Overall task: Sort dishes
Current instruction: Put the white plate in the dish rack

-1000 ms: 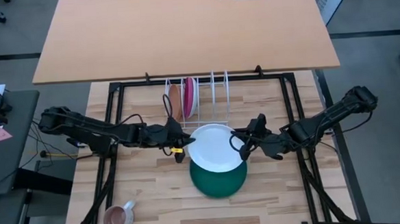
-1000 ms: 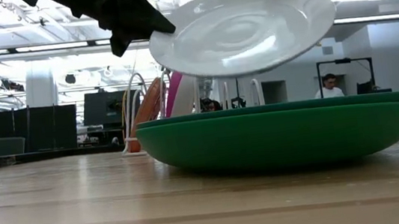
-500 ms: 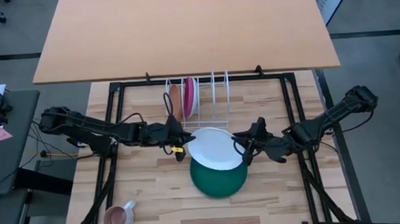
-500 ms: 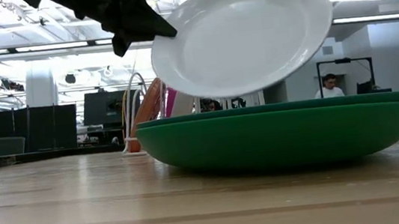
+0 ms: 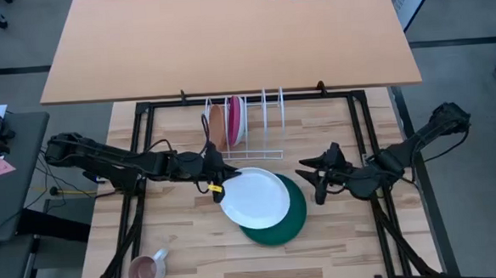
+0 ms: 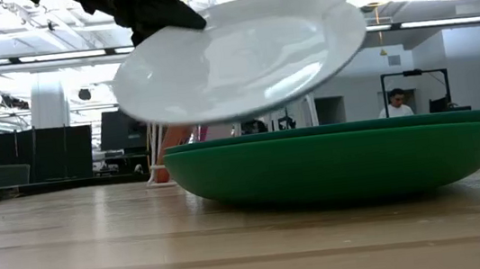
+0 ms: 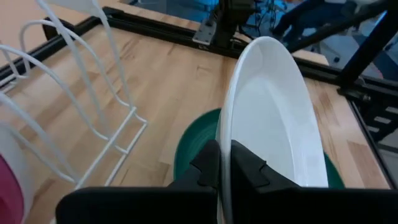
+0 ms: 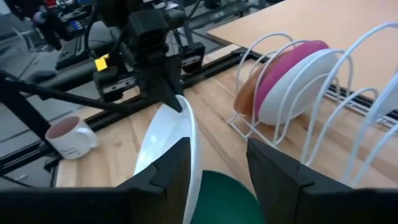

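Observation:
A white plate (image 5: 255, 198) hangs over the dark green plate (image 5: 291, 228), which lies flat on the table. My left gripper (image 5: 219, 180) is shut on the white plate at its left side. In the low view the white plate (image 6: 240, 57) floats slightly tilted above the green plate (image 6: 338, 159). My right gripper (image 5: 311, 180) stands open to the right of both plates, holding nothing; its wrist view shows its fingers (image 8: 171, 165) apart. An orange-brown plate (image 5: 217, 125) and a pink plate (image 5: 234, 120) stand on edge in the white wire rack (image 5: 260, 126). My left gripper pinches the white plate's rim (image 7: 227, 149) between its two fingers, one on each face, at the plate's far-left side. The fingers (image 7: 208, 165) come nearly level from the table's left. The plate is lifted clear of the green plate, tipped a little, its far side unsupported.
A small white mug (image 5: 146, 268) stands near the table's front left corner. The rack has free slots (image 5: 273, 121) on its right side. A black frame (image 5: 366, 124) runs around the wooden top. Beyond the table a person (image 6: 396, 98) sits in the room.
My right gripper has opened, let go of the white plate's right rim and drawn back toward the table's right edge. The plate, held only by my left gripper, has swung toward the table's left and near edge and tipped back somewhat flatter.

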Controlling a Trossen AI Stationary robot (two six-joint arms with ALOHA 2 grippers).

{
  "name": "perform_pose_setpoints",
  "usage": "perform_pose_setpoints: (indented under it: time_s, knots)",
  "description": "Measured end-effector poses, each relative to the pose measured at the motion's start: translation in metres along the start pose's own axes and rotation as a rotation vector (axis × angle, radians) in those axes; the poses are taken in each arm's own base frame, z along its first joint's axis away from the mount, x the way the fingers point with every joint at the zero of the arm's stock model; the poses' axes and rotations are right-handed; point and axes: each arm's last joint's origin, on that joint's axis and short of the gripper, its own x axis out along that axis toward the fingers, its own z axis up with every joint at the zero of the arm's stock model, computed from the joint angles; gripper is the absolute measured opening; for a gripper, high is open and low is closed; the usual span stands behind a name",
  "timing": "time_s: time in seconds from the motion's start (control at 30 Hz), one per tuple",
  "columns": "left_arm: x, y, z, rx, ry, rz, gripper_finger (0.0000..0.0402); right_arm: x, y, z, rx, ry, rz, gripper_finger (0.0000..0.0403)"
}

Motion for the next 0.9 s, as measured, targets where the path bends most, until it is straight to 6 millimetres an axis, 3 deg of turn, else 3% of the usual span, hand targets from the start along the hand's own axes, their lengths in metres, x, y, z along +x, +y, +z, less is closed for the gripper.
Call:
perform_pose_setpoints:
  time_s: [0.27,0.43,0.63,0.9]
  knots:
    - [-0.001,0.003,0.005,-0.001,-0.028,0.012,0.0000,-0.005,0.003,-0.003,-0.011,-0.001,0.011,0.0167]
    - [-0.008,0.008,0.030,0.000,-0.119,0.041,0.0000,-0.003,0.004,-0.005,0.021,0.006,0.008,0.0178]
    - [-0.019,0.010,0.053,0.025,-0.201,0.064,0.0000,0.013,0.008,-0.017,0.043,0.026,-0.052,0.0228]
    - [-0.039,0.019,0.072,0.037,-0.297,0.163,0.0000,0.021,0.002,-0.013,0.054,-0.009,-0.123,0.0284]
